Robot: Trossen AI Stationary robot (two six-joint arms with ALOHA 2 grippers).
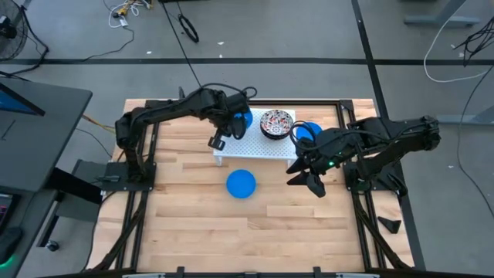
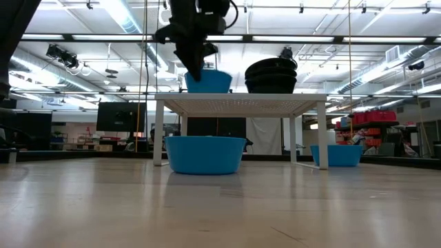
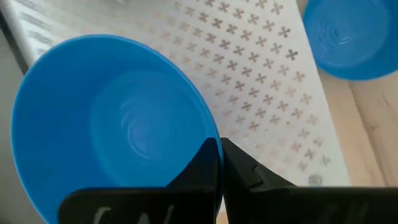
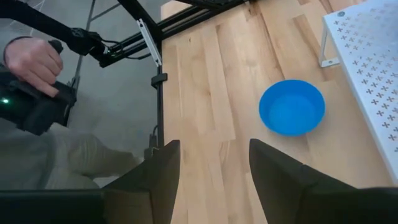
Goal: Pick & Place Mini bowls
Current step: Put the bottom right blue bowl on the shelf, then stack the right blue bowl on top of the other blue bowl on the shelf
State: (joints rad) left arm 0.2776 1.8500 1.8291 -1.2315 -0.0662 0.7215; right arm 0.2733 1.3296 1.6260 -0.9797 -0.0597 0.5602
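The left gripper (image 1: 228, 123) is positioned over the left end of the white perforated rack (image 1: 255, 147), clenched on the rim of a blue bowl (image 1: 242, 120). The grasp is confirmed only in the left wrist view, where the dark fingers (image 3: 214, 171) are seen pinched on the rim of that bowl (image 3: 112, 130). In the low view the same bowl (image 2: 207, 81) is seen at the rack top (image 2: 241, 102), beneath the gripper (image 2: 195, 65); whether it rests on the surface cannot be told.

A stack of patterned bowls (image 1: 276, 123) is recorded on the rack's right part; its floral pattern is shown in the high view alone, the low view giving only a dark stacked outline (image 2: 271, 76).

A second blue bowl (image 1: 241, 184) is noted on the wooden table (image 1: 193, 224) in front of the rack. A third blue bowl (image 1: 309, 131) lies on the table just beside the rack's right end.

The right gripper (image 1: 309, 177) is held above the table right of the rack, fingers (image 4: 283, 171) spread and empty. A person's hand (image 4: 32, 62) beyond the table edge is shown solely in the right wrist view.
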